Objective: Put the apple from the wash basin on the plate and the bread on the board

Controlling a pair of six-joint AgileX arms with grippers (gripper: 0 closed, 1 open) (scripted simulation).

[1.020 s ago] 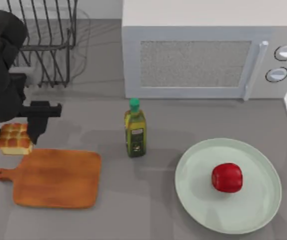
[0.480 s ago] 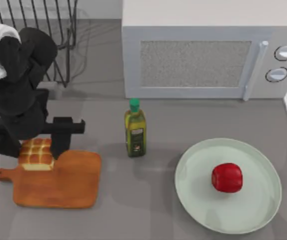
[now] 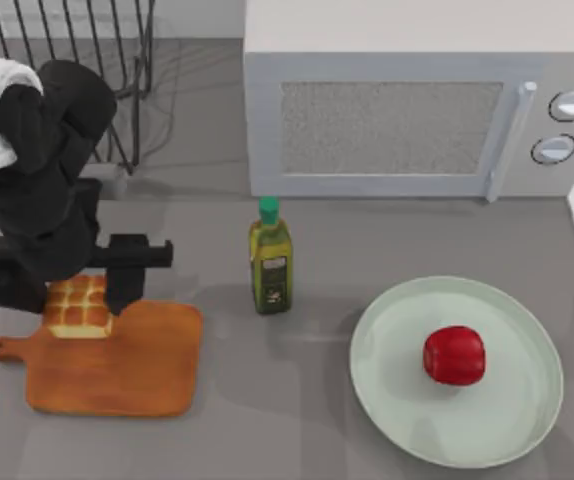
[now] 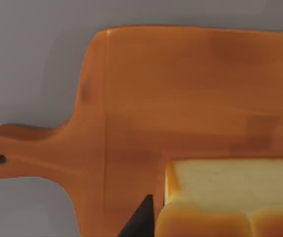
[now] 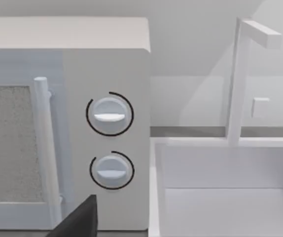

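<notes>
My left gripper (image 3: 75, 295) is shut on the bread (image 3: 77, 306), a golden-brown loaf with a grid of bun tops, one black finger on each side. It holds the loaf over the far left corner of the orange-brown board (image 3: 117, 365). I cannot tell whether the loaf touches the wood. The left wrist view shows the bread (image 4: 230, 197) close above the board (image 4: 181, 98), with the handle and its hole beside it. The red apple (image 3: 454, 355) lies on the mint-green plate (image 3: 522, 420) at the right. A dark part of my right gripper (image 5: 80, 222) faces the microwave.
A green-capped oil bottle (image 3: 270, 258) stands between board and plate. The white microwave (image 3: 417, 100) fills the back, and a wire dish rack (image 3: 77, 60) stands at the back left. The wash basin (image 5: 230, 197) with its tap (image 5: 237, 74) lies right of the microwave.
My left arm carried the bread to the right from beside the board's far left corner to over that corner. In the last half second it barely shifted. Apple and plate are unchanged.
</notes>
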